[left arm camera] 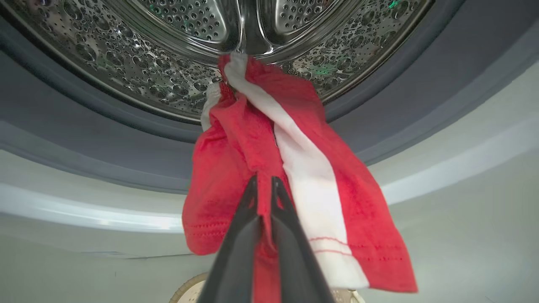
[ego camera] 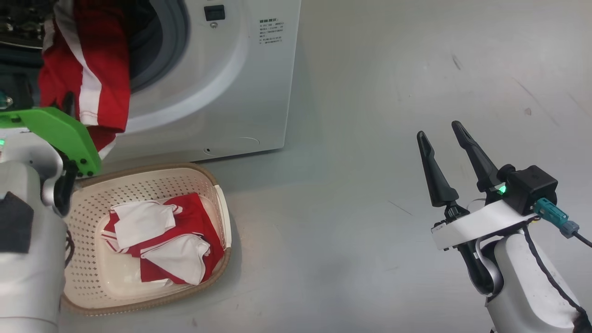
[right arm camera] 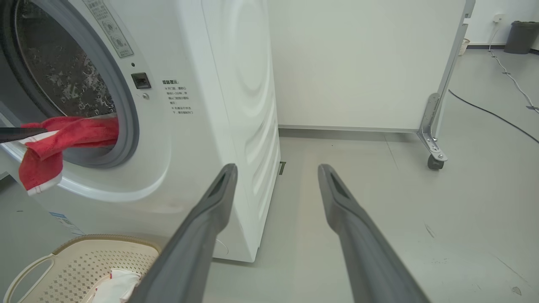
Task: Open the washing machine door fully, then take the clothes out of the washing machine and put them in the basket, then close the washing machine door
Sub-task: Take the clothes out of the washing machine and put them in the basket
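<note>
The white washing machine [ego camera: 231, 92] stands at the upper left, and its steel drum [left arm camera: 126, 50] lies open to view. A red and white garment [ego camera: 101, 60] trails out of the drum mouth and hangs over the grey rubber ring. My left gripper [left arm camera: 264, 182] is shut on this garment [left arm camera: 219, 168], just outside the mouth. The dark door [ego camera: 18, 55] seems swung out at the far left, mostly hidden. More red and white clothes [ego camera: 162, 236] lie in the cream basket [ego camera: 152, 169] below the mouth. My right gripper [ego camera: 438, 130] is open and holds nothing, over the floor to the right.
Grey floor [ego camera: 416, 69] spreads to the right of the machine. In the right wrist view a white panel on a caster [right arm camera: 433, 155] stands behind the machine [right arm camera: 202, 126]. A cable [right arm camera: 484, 109] runs across the floor, and a dark bin [right arm camera: 521, 35] stands far back.
</note>
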